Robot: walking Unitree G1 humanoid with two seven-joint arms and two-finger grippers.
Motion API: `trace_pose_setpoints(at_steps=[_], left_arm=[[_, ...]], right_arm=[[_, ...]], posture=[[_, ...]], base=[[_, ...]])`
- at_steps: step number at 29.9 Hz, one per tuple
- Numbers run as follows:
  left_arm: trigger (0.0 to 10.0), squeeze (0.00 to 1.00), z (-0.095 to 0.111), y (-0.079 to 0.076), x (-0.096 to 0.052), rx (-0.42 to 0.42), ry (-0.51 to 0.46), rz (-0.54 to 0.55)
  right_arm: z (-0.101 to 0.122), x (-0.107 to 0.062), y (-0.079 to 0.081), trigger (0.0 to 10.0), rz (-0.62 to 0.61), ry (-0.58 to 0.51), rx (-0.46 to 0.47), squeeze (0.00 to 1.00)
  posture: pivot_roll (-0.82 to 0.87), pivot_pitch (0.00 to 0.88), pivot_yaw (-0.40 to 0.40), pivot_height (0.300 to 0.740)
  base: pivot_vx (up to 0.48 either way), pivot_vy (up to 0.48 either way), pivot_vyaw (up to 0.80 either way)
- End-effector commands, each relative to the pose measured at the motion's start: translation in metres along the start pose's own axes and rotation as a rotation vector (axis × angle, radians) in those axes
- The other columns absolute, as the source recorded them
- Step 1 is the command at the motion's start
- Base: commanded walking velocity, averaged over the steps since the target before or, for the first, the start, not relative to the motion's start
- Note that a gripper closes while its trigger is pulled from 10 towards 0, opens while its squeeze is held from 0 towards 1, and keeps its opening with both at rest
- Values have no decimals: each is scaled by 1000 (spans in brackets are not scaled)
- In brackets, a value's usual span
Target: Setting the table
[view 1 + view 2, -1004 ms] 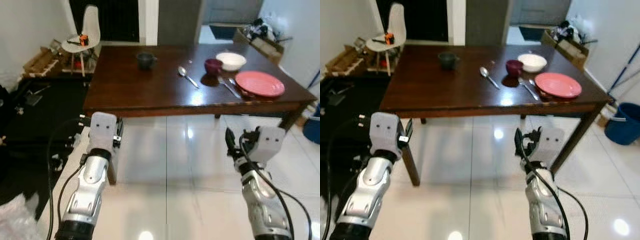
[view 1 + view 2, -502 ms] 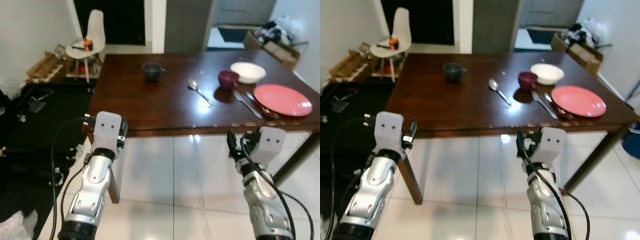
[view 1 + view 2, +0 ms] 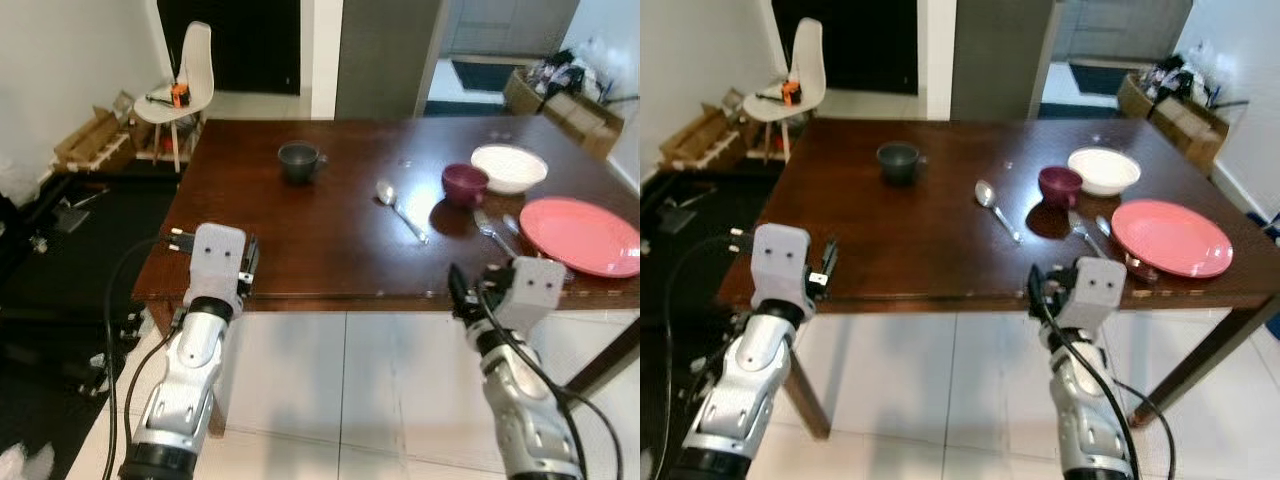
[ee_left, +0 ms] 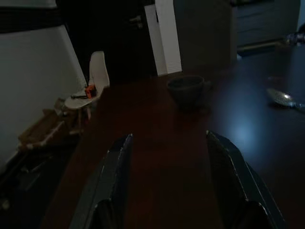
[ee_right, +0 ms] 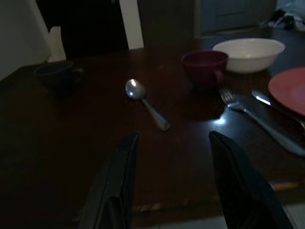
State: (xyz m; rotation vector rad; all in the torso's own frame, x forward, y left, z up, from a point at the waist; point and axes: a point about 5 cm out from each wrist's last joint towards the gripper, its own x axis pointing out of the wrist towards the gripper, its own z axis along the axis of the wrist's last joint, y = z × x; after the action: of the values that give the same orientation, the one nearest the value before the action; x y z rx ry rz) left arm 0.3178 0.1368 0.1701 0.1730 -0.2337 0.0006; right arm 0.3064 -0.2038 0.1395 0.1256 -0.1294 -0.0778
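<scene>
Spoon [image 3: 997,209]: mid-tabletop, handle angled toward near edge; right gripper [image 5: 169,183], fingers spread, nearer; left gripper [image 4: 167,186] spread, empty

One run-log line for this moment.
phase: at table edge | left gripper: open, empty | right gripper: open, empty | dark wooden table: silver spoon, round red plate

Your widest free room is the desk [image 3: 890,240] near its left front; the spoon [image 3: 997,209], maroon cup [image 3: 1060,185], fork [image 3: 1087,238] and red plate [image 3: 1170,238] crowd the right.
</scene>
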Motion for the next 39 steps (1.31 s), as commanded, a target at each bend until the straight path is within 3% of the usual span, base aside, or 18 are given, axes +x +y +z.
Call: trace_pose_setpoints(at_steps=[1, 26, 31, 32, 39], left_arm=[[10000, 208, -7, 6, -2, 3, 35, 18], [10000, 153, -5, 3, -3, 15, 28, -6], [10000, 90, -5, -4, -7, 25, 22, -55], [10000, 39, -5, -5, -8, 20, 23, -62], [10000, 16, -6, -5, -11, 12, 26, -72]], right_arm=[[-6, -2, 5, 10000, 10, 26, 6, 0], [-5, -1, 7, 10000, 29, 26, 0, 0], [-5, -1, 7, 10000, 28, 23, -2, 0], [-5, -1, 7, 10000, 27, 23, -2, 0], [-5, -2, 7, 10000, 34, 25, 0, 0]], posture=[[-34, 0, 70, 740], [-32, 0, 66, 740], [-32, 0, 68, 740], [-32, 0, 69, 740], [-29, 0, 70, 740]], base=[[480, 0, 0], [460, 0, 0], [55, 0, 0], [0, 0, 0], [0, 0, 0]])
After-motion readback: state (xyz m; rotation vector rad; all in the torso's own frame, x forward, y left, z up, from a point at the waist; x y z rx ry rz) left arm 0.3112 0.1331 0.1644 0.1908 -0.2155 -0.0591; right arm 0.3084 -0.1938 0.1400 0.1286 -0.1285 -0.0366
